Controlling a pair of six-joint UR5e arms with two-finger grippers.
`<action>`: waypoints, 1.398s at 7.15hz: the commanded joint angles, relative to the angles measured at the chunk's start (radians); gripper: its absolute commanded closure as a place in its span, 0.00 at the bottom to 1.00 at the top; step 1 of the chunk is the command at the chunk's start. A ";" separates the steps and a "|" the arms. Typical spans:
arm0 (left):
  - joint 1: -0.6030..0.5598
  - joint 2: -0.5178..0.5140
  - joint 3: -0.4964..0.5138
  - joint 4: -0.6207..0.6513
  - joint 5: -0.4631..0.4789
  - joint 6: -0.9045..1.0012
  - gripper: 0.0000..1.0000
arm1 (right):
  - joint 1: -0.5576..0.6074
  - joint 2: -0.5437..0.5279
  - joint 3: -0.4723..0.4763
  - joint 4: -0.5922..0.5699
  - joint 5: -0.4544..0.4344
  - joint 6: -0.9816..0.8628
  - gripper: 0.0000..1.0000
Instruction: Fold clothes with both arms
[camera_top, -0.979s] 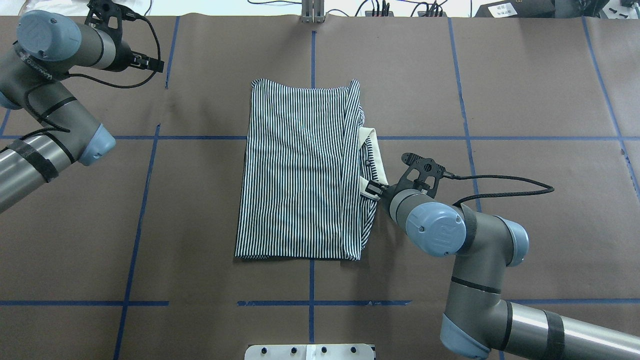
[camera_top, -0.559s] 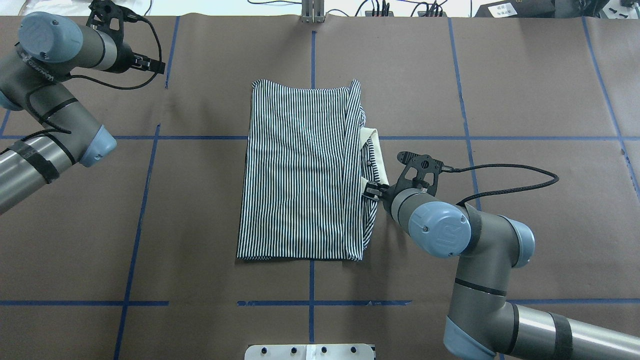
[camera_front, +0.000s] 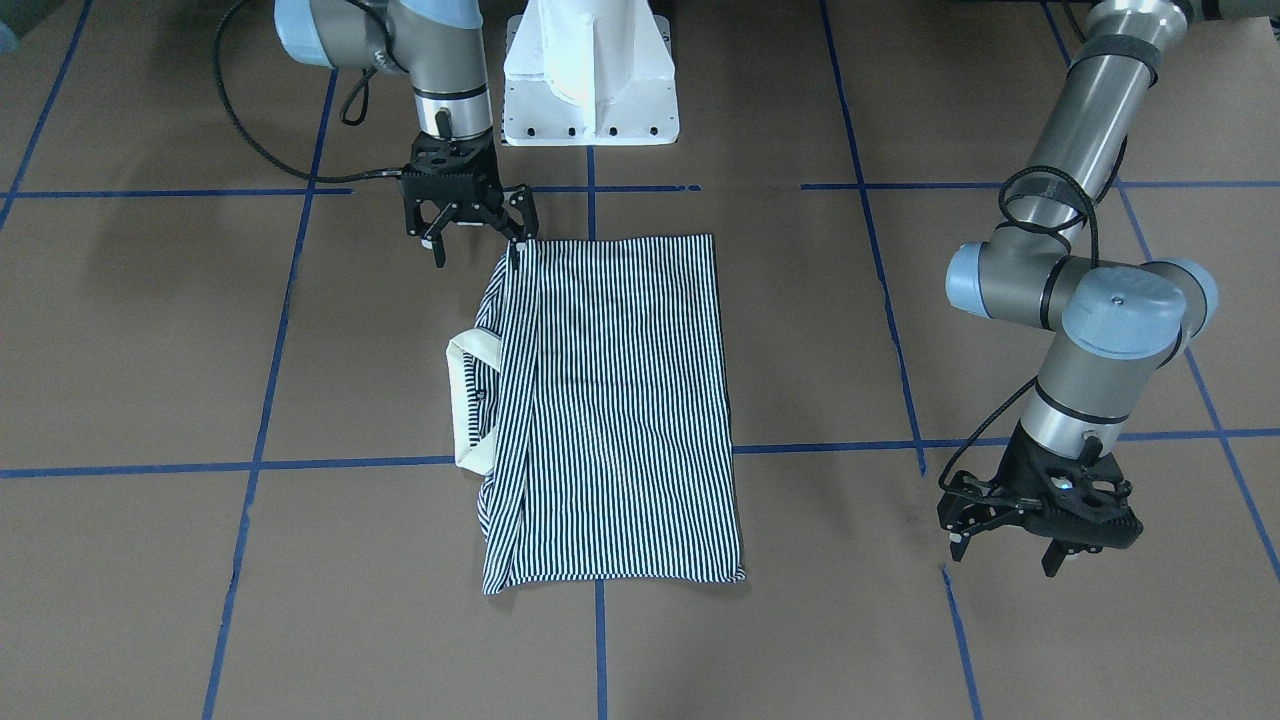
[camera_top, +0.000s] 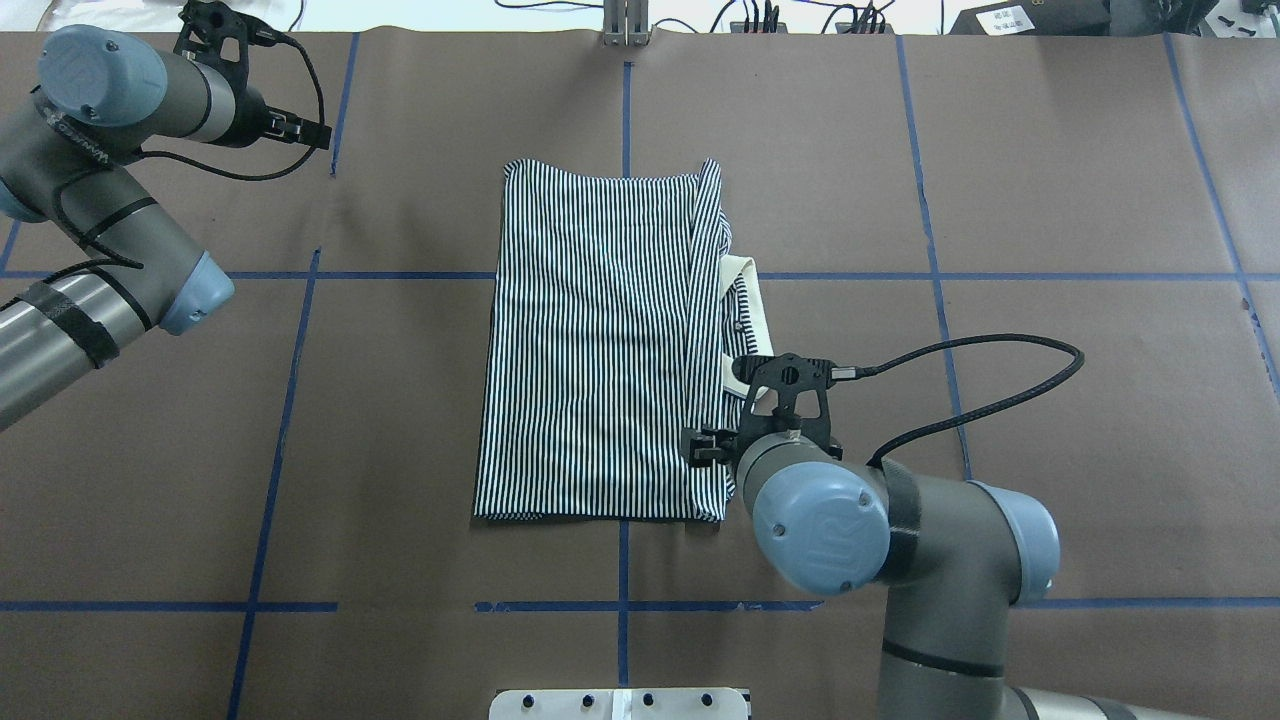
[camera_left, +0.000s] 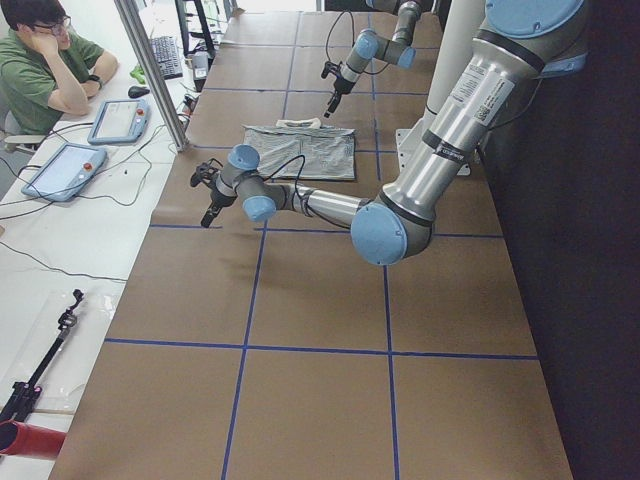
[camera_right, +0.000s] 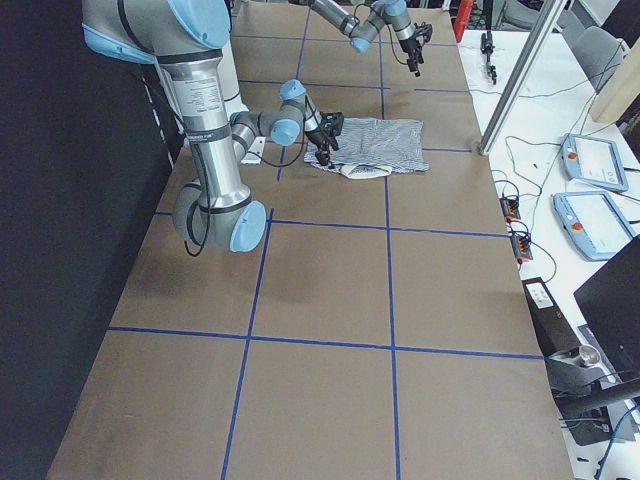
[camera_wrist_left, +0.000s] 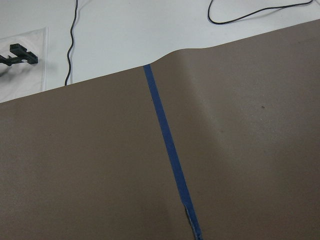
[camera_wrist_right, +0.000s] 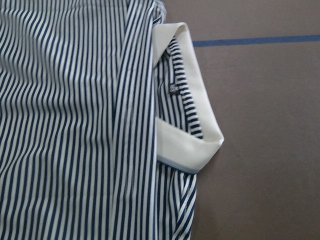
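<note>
The striped polo shirt lies folded into a tall rectangle at the table's middle. Its cream collar pokes out on the side toward my right arm. My right gripper is open and hangs low at the shirt's corner nearest the robot base, with one fingertip at the fabric's edge. In the overhead view that gripper is plainly visible. The right wrist view looks down on the collar and the stripes. My left gripper is open and holds nothing, well away from the shirt over bare table.
Brown paper with blue tape lines covers the table. The white pedestal base stands just behind the shirt. The right wrist's black cable loops over the table. A person sits at a side desk beyond the far edge.
My right gripper has moved along the shirt's collar side, from the collar toward the shirt's near corner by the base. The left arm has not moved, and the shirt lies as before.
</note>
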 joint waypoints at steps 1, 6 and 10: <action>0.002 0.000 -0.001 -0.002 0.000 0.000 0.00 | -0.098 0.031 -0.005 -0.050 -0.088 -0.160 0.00; 0.006 0.002 -0.001 -0.002 -0.006 0.000 0.00 | -0.117 0.045 -0.045 -0.047 -0.117 -0.533 0.62; 0.006 0.002 -0.001 -0.002 -0.005 0.000 0.00 | -0.117 0.063 -0.054 -0.039 -0.110 -0.575 0.64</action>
